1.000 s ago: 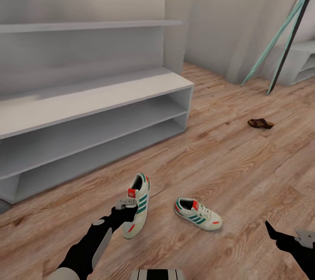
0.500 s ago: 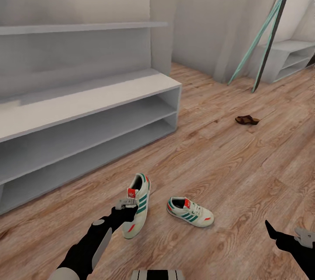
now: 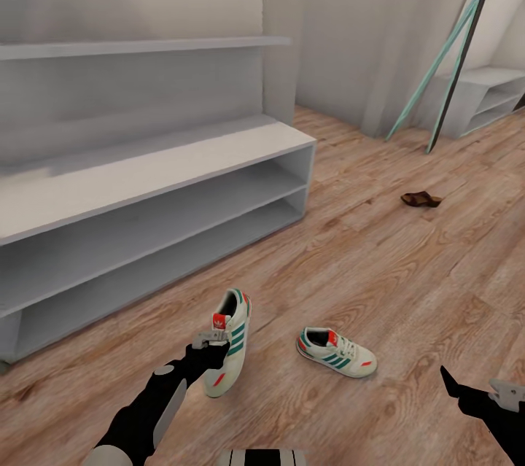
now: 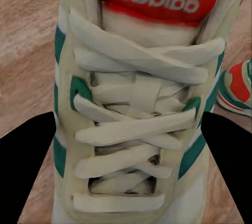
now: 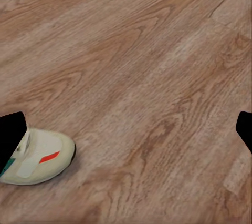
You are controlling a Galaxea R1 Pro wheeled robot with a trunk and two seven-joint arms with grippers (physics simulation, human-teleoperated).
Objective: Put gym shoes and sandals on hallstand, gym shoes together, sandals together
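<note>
— Held gym shoe (image 3: 230, 340)? 
— Clamped in left gripper (image 3: 208, 346), off the corridor floor (image 3: 379, 269); second gym shoe (image 3: 337, 362) lying just beside; sandal (image 3: 421, 198) well apart; hallstand (image 3: 146, 181) behind.
— Right gripper (image 3: 474, 394)? 
— Spread open over bare planks.

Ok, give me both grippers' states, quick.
Left gripper: shut on a gym shoe, fingers on either side of it.
Right gripper: open, holding nothing, above the corridor floor.
</note>
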